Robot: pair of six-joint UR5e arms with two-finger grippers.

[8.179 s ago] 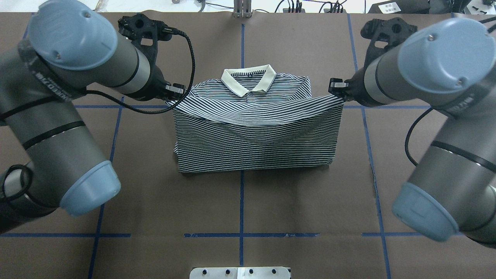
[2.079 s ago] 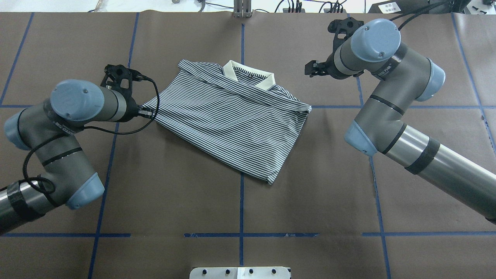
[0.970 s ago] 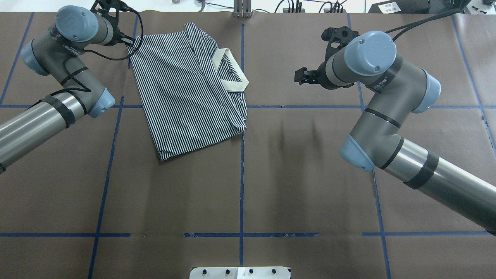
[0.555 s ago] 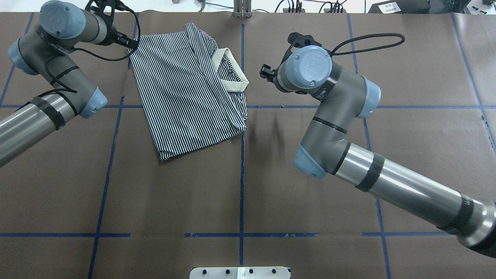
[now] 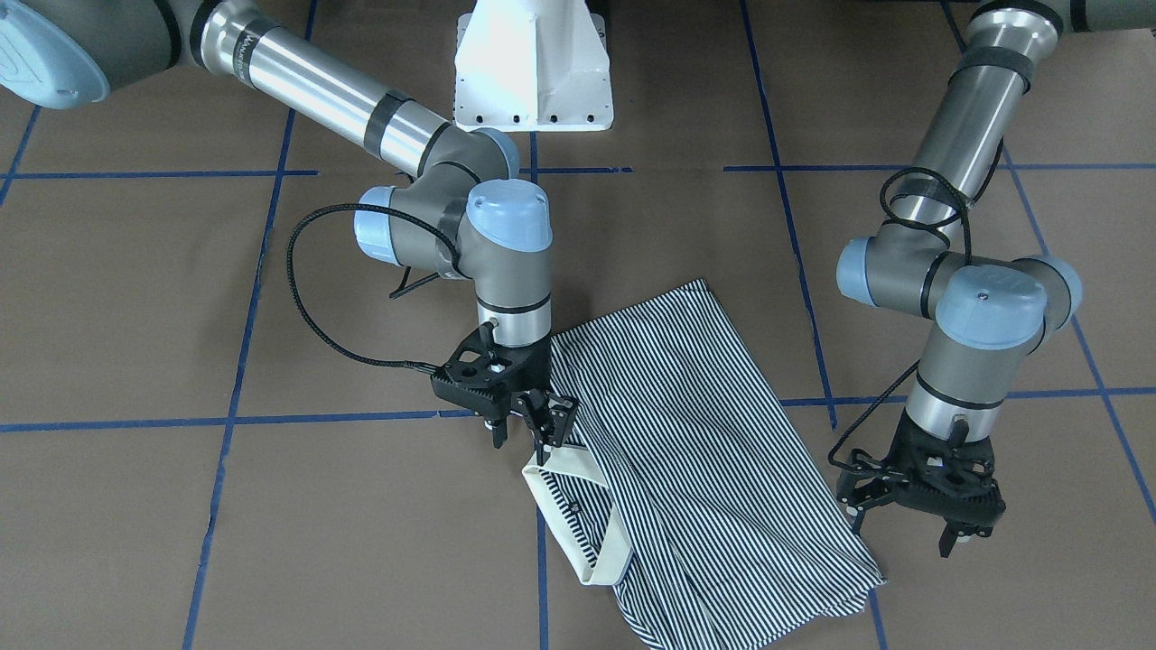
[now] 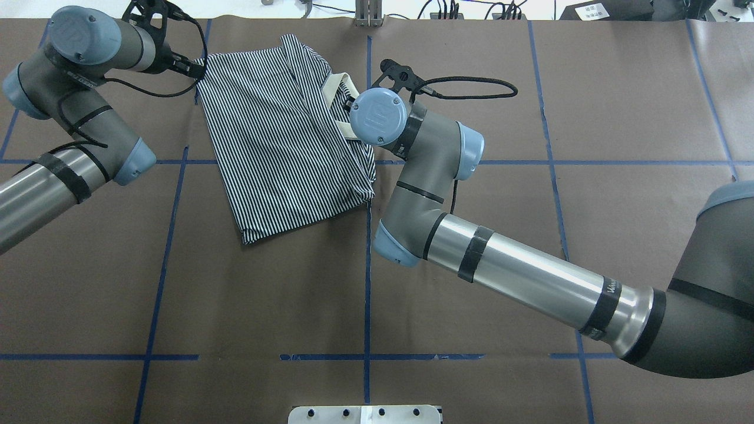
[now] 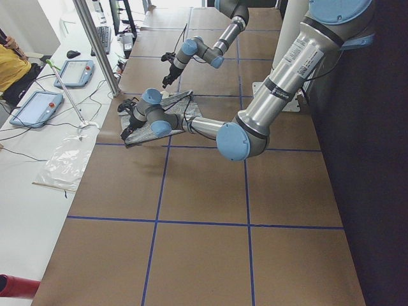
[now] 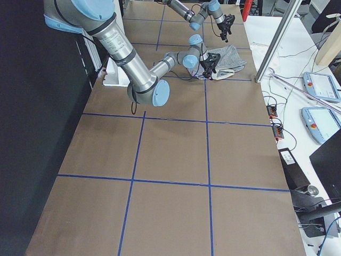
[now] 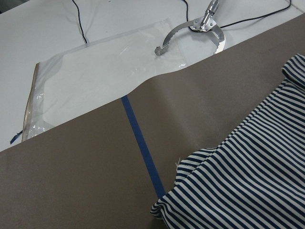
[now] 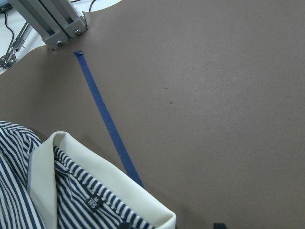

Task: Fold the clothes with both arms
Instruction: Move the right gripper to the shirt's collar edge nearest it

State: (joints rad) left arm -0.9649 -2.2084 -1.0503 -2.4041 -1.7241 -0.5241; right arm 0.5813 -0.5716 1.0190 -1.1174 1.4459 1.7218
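The striped polo shirt [image 6: 283, 135] lies folded on the far left part of the brown table, cream collar [image 5: 578, 515] turned to one side. My right gripper [image 5: 528, 426] hangs open just above the collar's end, touching nothing; in the overhead view its wrist hides it. The right wrist view shows the collar [image 10: 95, 191] right below. My left gripper [image 5: 908, 519] is open and empty, just beside the shirt's far corner [image 5: 858, 578]. In the overhead view it [image 6: 197, 68] sits at that corner. The left wrist view shows the shirt's edge [image 9: 238, 181] and no fingers.
Blue tape lines [image 6: 367, 265] cross the brown paper table cover [image 6: 500, 70]. The white pedestal base [image 5: 533, 63] stands at the robot's side. A clear plastic bag [image 9: 105, 81] and a metal post [image 10: 52, 24] sit past the far edge.
The shirt, earlier held by both grippers, was dragged left and turned, then let go. My right arm has swung left to the collar. The left gripper has moved well outward and to the left, and lower.
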